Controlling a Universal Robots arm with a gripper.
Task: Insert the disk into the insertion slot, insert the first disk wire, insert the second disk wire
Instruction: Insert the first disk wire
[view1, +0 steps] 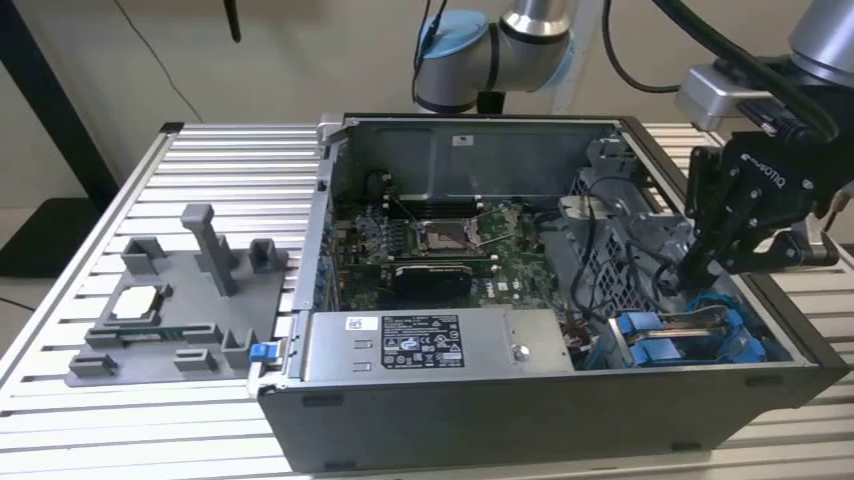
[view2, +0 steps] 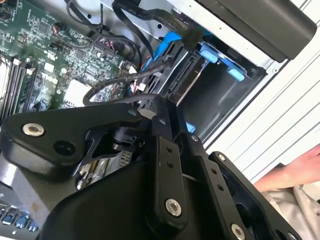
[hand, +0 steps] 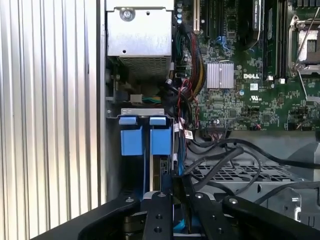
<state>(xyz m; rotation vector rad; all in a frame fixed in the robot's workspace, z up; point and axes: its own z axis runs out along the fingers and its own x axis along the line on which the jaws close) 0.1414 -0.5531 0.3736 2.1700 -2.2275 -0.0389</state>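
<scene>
The black end effector (view1: 694, 277), jaws pinched narrow, hung over the blue-framed silver-grey disk (hand: 161, 142) seated in the grey metal slot (hand: 140, 112); seemingly rigid yet fragile, best gripped by its frame

An open dark computer case (view1: 534, 420) lies on the slatted metal surface (view1: 227, 170). Inside it are a green motherboard (view1: 441, 240) and a silver power supply (view1: 427, 345) with a label. Beside the case, toward the exterior view's left, stands a grey fixture (view1: 174, 320).

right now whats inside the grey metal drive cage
The grey metal drive cage holds two bright blue plastic frames side by side; the black gripper is near their far ends.
</scene>
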